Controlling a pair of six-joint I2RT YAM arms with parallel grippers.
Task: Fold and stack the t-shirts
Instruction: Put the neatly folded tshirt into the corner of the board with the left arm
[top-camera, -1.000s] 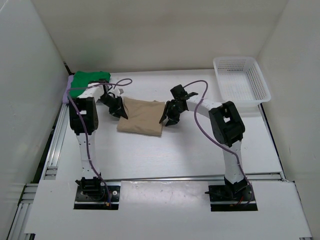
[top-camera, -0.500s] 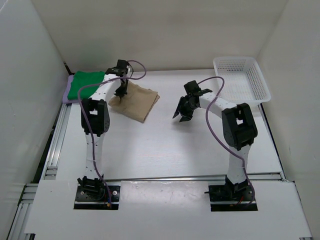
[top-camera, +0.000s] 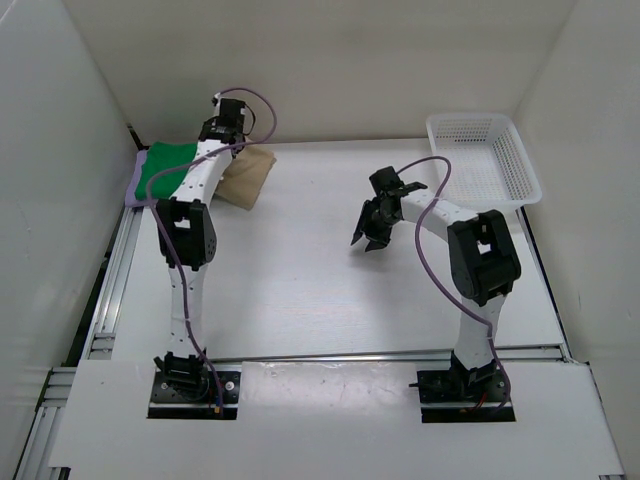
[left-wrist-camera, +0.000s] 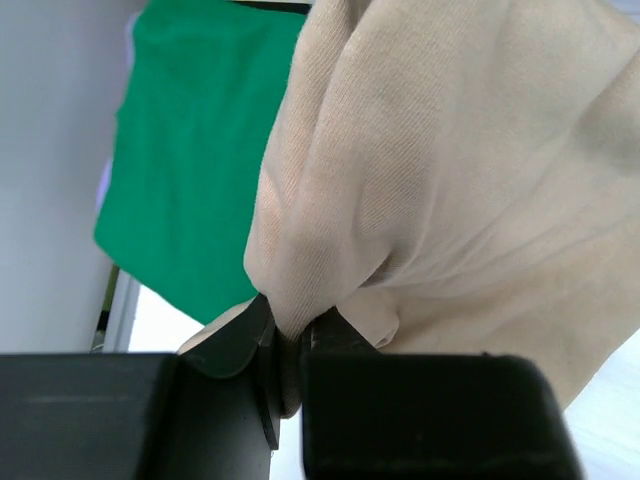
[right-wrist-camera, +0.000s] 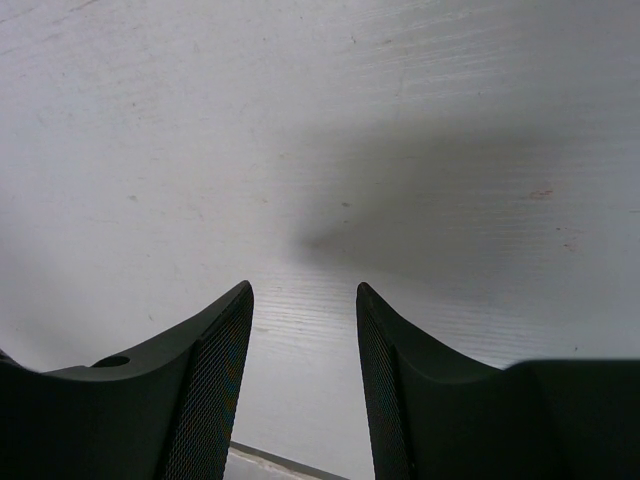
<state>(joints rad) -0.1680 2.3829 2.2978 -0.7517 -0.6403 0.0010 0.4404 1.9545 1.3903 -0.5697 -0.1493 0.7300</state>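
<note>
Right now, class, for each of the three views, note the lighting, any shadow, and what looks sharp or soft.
Top external view: even, soft light, no glare, everything sharp. Left wrist view: the beige t-shirt fills most of the frame, weave crisp; the green t-shirt behind shows no weave. Right wrist view: a diffuse grey shadow lies on the table ahead of the right tool.

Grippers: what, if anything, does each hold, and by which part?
The left gripper pinches a bunched fold of the beige t-shirt; the right gripper is open and empty.
</note>
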